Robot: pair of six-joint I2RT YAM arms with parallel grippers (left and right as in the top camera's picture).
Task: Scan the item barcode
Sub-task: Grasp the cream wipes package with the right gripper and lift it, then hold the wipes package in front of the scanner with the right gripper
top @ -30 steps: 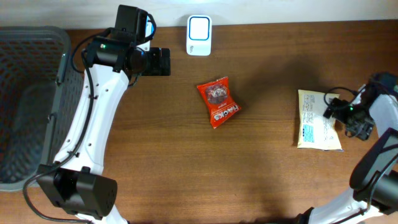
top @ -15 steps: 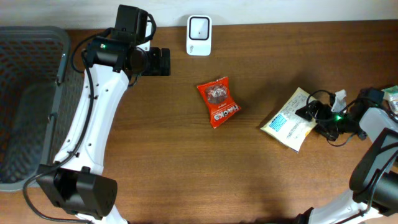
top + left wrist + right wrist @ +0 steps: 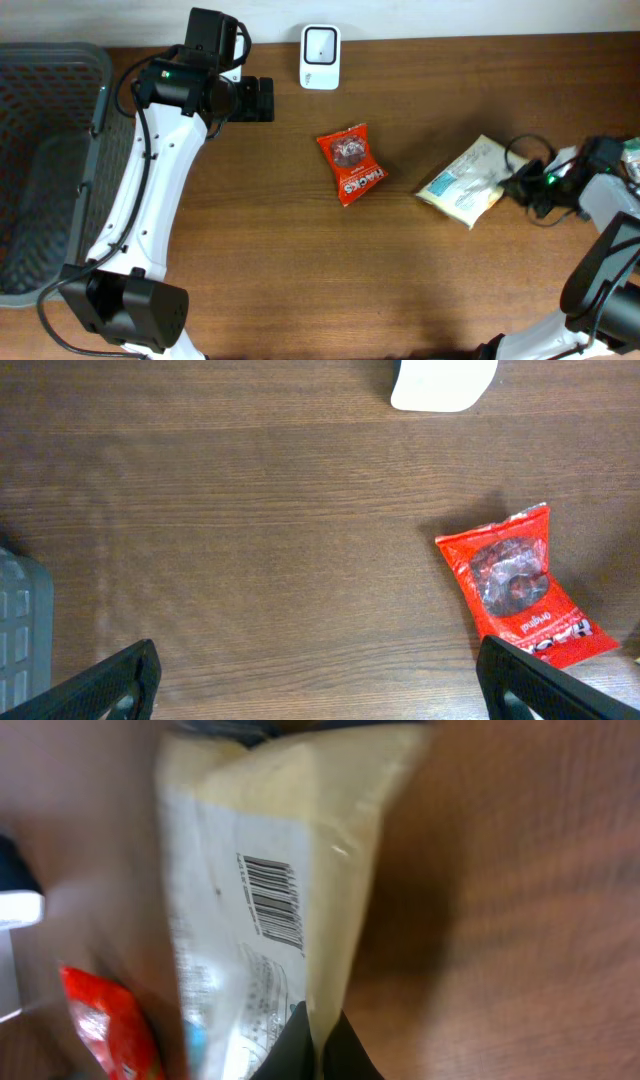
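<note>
— What has the right tool (image 3: 515, 183) got?
— It is clamped tight on the edge of the cream packet (image 3: 462, 183), which sticks out ahead of its tips over the desk (image 3: 300, 260). On the wrist view the barcode (image 3: 273, 903) faces that tool's camera.
— And the left tool (image 3: 265, 100)?
— Spread wide, holding nothing. The white scanner (image 3: 320, 43) stands just beyond it, and the red snack bag (image 3: 352, 163) lies flat between the two tools, apart from the packet.

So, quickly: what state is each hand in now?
Left hand: open, holding nothing.
Right hand: closed on the cream packet.
</note>
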